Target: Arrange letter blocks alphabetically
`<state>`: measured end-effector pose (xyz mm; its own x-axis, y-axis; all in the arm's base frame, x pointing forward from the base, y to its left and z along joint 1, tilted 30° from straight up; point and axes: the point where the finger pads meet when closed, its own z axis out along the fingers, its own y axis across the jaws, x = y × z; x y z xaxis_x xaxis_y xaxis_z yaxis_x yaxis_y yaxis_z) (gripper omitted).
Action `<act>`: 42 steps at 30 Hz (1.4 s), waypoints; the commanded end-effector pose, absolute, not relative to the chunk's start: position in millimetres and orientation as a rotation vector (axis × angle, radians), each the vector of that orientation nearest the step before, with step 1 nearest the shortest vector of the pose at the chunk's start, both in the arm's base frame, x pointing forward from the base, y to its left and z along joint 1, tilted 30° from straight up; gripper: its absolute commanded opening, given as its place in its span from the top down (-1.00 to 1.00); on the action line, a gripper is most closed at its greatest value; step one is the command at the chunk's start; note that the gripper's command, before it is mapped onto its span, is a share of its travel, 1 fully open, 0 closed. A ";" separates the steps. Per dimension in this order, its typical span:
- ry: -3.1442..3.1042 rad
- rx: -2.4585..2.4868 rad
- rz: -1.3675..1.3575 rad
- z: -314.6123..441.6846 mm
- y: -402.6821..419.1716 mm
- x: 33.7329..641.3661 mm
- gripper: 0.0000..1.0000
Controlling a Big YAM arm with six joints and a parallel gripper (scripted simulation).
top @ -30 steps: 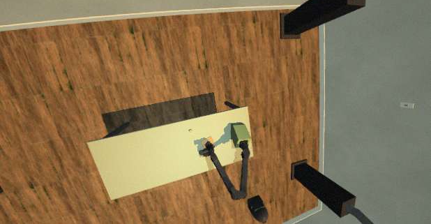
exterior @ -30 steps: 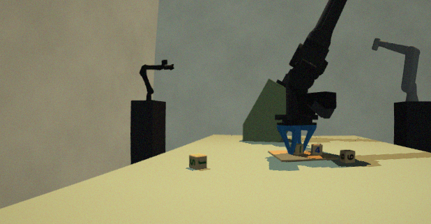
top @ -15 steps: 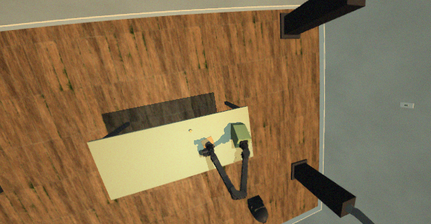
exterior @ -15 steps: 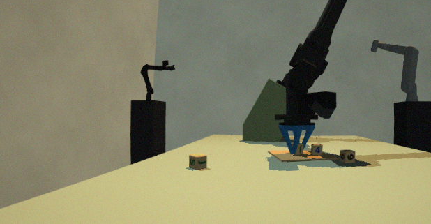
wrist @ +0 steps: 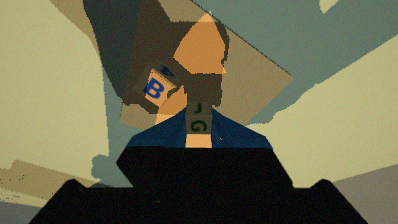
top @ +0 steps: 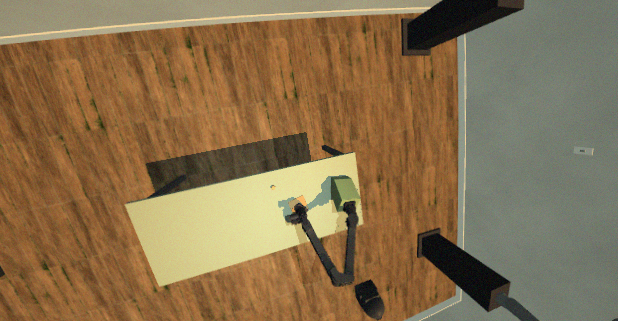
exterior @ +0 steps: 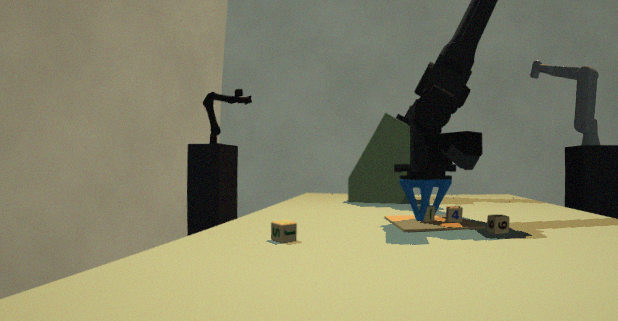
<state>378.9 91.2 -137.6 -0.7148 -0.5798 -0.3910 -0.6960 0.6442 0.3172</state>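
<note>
My gripper (exterior: 423, 218) (wrist: 198, 112) points down over the mat (exterior: 400, 224) (wrist: 257, 82), its blue fingers against both sides of a block (exterior: 429, 214) (wrist: 199, 126). That block has a green G on top and stands at mat level; its contact with the mat is hidden. The B block (exterior: 454, 214) (wrist: 156, 88) sits on the mat beside it, a blue B on top and a 4 on its side. A block (exterior: 498, 224) with a 6-like mark stands off the mat, its top unreadable. Another block (top: 272, 187) (exterior: 283, 232) stands apart on the table, its top unreadable.
A tall green sloped body (top: 346, 192) (exterior: 380, 168) stands behind the mat, near the arm's base. The pale table (top: 200, 233) (exterior: 200, 283) carries everything. The B block is close to the gripper's left finger in the wrist view.
</note>
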 end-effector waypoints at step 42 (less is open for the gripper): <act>2.602 -1.018 0.644 -45.2 33.1 379.7 0.57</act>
